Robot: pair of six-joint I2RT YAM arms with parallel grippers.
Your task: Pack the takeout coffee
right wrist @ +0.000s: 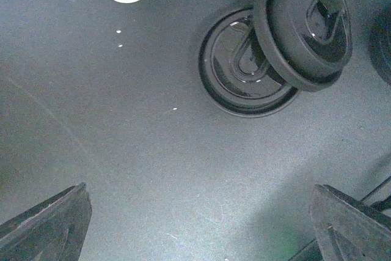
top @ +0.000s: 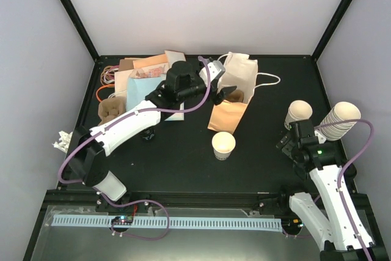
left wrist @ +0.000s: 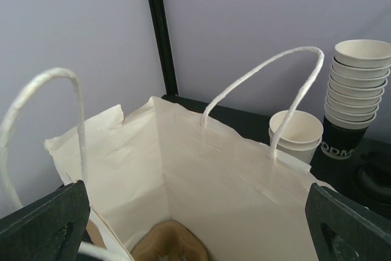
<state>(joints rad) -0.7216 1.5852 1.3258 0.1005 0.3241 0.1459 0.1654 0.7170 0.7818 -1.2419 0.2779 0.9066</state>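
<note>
Positions left gripper (left wrist: 195, 227), jaws wide and empty, over white paper bag (top: 239, 73) at upper centre. Positions right gripper (right wrist: 201, 224), equally wide and empty, over black lids (right wrist: 275, 53) at right. Locates takeout coffee (top: 223, 145), lidless and upright, at frame centre.

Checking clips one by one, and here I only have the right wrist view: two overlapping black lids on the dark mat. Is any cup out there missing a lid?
Observer: Yes, the top view shows a single paper cup standing open-topped mid-table, nothing touching it.
Operator: Where is the left arm?
Observer: The left gripper is open, pointed into the mouth of a white paper bag.
Operator: Anything in the bag?
Observer: A brown moulded shape lies at its bottom; no cup shows inside.
</note>
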